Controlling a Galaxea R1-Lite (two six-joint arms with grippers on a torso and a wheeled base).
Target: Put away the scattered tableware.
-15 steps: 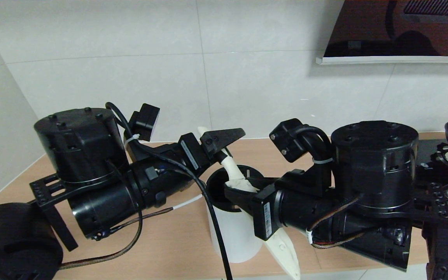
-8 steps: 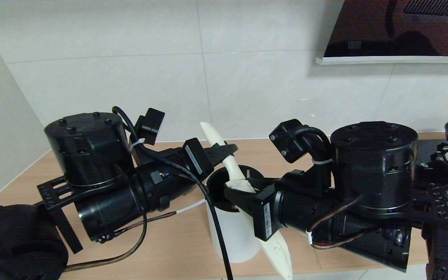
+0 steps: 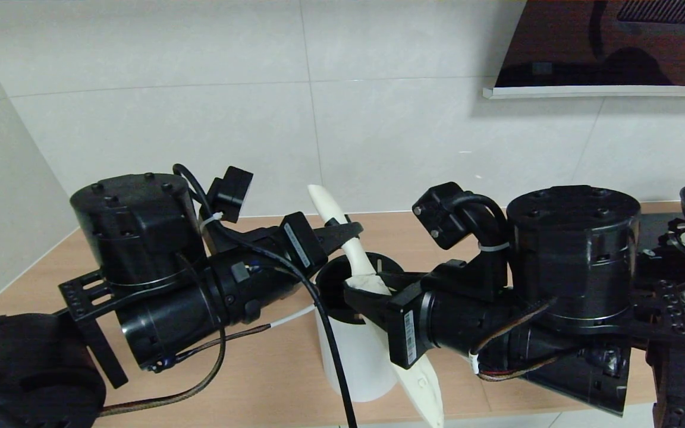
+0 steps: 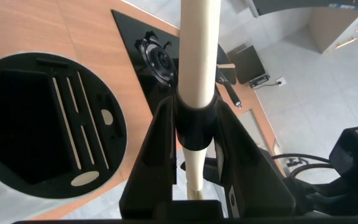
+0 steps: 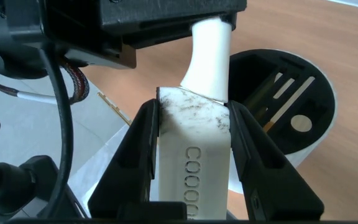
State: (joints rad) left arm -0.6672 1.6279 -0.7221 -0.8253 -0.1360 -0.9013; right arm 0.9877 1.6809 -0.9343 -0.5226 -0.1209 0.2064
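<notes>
Left gripper (image 3: 342, 229) closed onto white utensil (image 3: 322, 201) handle | right gripper (image 3: 370, 286) pinching its wide end | above holder (image 3: 359, 356)

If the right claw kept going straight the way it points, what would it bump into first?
Most likely the left gripper, just ahead, clamped on the handle of the same white utensil the right gripper holds. Depth is hard to judge.

The spatula (image 5: 194, 146) is clamped at its broad cream part between the fingers of the right claw (image 5: 193, 121). Its handle is gripped by the left claw (image 5: 166, 25). A round black-lined holder (image 5: 330, 99) is seen just beside it on the wooden tabletop (image 5: 334, 31).
</notes>
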